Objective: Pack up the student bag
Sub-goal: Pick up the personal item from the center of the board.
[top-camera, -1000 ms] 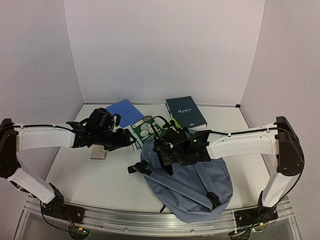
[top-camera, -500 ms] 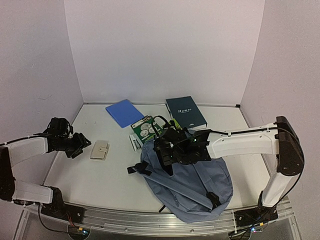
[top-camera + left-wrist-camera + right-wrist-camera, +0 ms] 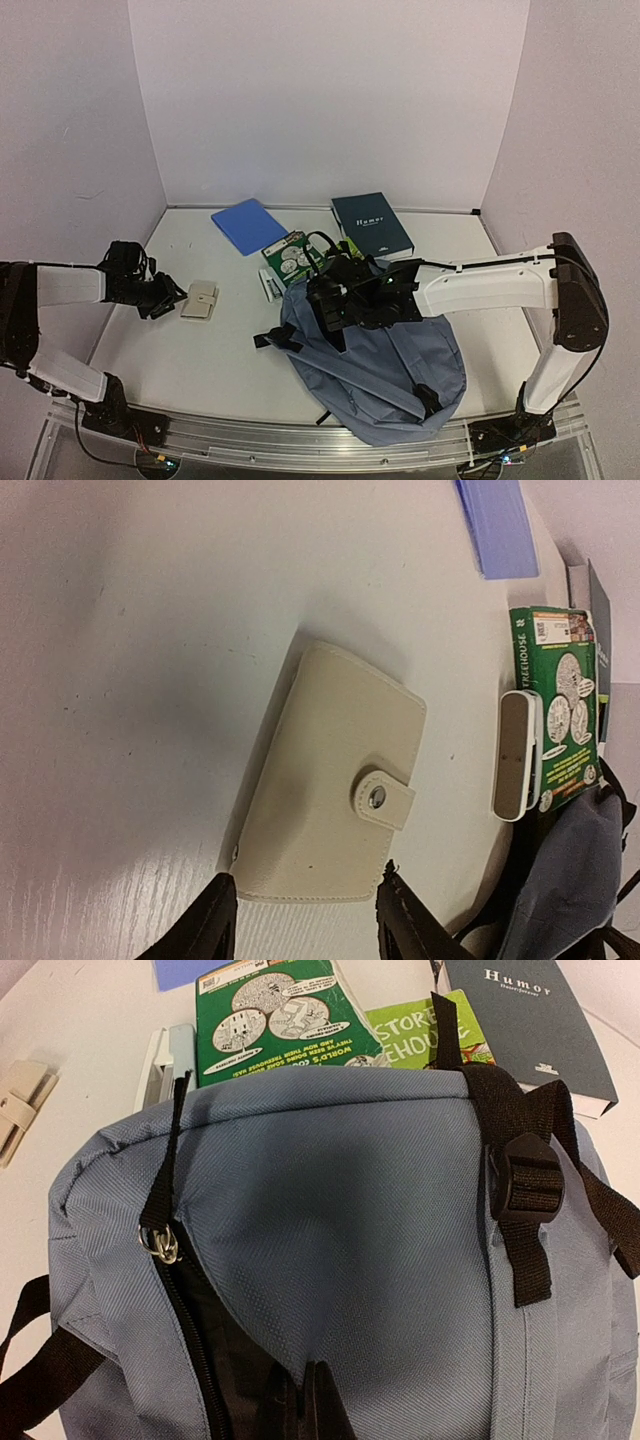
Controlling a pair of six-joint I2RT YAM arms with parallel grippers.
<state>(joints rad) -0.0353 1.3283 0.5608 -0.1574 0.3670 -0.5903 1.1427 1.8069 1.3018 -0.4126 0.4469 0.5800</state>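
Student bag (image 3: 385, 365) lay flat at lower centre-right of the top view, long axis running diag. from upper left to lower right. Its top end, w/ handle and strap buckles, pointed up-left toward the green book (image 3: 290, 255). In the right wrist view the bag filled the frame, zip opening at lower left. Right gripper (image 3: 305, 1395) sat at bottom centre, fingers pressed together, apparently nipping the fabric flap beside the zip. Left gripper (image 3: 305, 920) was well left of the bag, fingers spread, flanking the near edge of a cream wallet (image 3: 330, 815).
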